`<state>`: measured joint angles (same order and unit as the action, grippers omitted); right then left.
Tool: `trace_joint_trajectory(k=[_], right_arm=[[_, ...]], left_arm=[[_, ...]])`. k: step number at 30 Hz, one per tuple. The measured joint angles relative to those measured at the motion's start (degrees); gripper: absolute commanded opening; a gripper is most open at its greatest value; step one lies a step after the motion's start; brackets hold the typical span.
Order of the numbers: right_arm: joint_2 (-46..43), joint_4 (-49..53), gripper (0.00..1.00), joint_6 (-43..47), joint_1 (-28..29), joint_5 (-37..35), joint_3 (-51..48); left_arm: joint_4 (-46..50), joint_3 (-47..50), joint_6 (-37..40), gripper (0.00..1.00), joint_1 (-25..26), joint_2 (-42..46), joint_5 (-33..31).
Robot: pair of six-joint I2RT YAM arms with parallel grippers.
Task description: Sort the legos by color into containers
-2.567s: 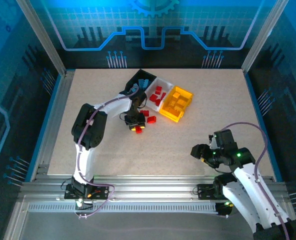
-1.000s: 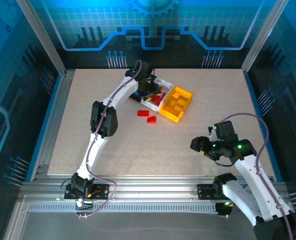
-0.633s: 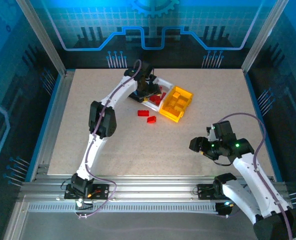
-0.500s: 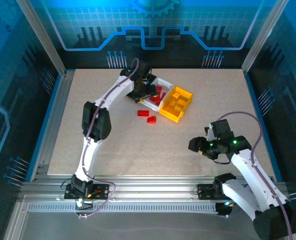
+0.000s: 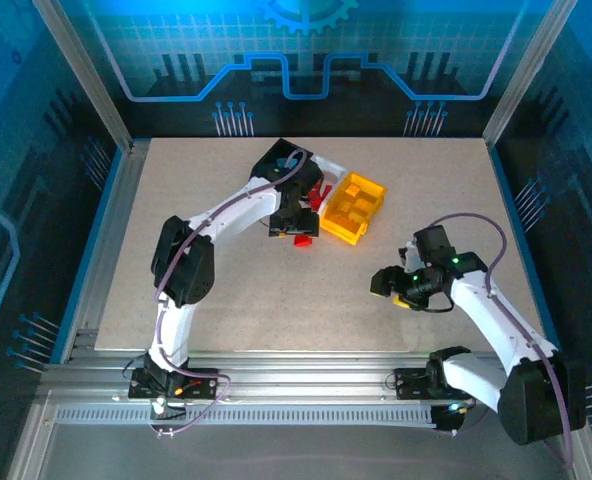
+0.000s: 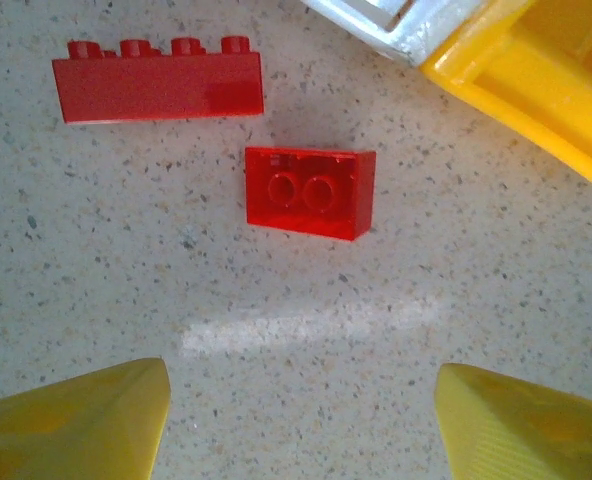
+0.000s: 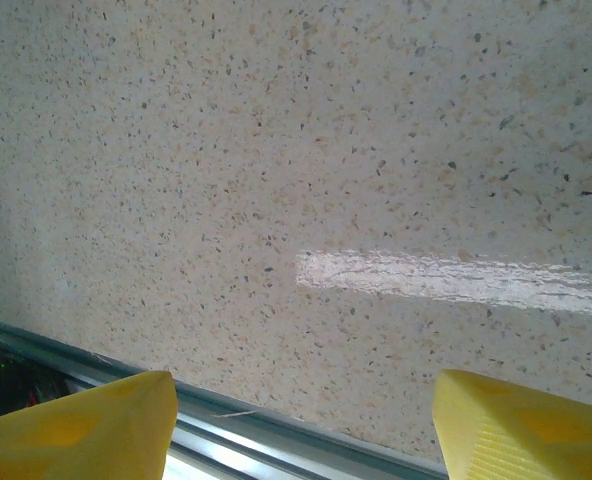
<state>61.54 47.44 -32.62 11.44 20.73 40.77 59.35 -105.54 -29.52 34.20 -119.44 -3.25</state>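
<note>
Left wrist view separates 2 red legos (image 6: 309,192) (overhead, left tool (image 5: 294,220) overlaps them).

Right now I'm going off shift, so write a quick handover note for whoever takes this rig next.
Left hand: open, empty, hovering over two loose legos on the table, a long red brick and a short red brick, beside the yellow bin.
Right hand: open, empty, over bare table.
Done: reds lie in the white bin, yellows in the yellow bin.
Left: both loose reds go into the white bin.
</note>
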Motion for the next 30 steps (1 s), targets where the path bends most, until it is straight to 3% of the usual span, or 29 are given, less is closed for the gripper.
trace_joint_trajectory(k=[10, 17, 30], right_arm=[[-1.2, 0.1, 0.69, 0.5, 0.0, 0.8, 1.9], [-7.0, 0.6, 0.69, -0.5, 0.0, 0.7, -0.2], [-12.4, 3.5, 0.69, -2.3, -0.3, 0.1, -3.7]], left_arm=[[-2.6, -0.4, -0.3, 0.79, 0.9, -7.0, 0.0], [-1.4, -7.0, 0.1, 0.8, 0.6, -13.1, 0.0], [0.1, -11.7, 1.2, 0.7, -1.6, -17.0, 0.2]])
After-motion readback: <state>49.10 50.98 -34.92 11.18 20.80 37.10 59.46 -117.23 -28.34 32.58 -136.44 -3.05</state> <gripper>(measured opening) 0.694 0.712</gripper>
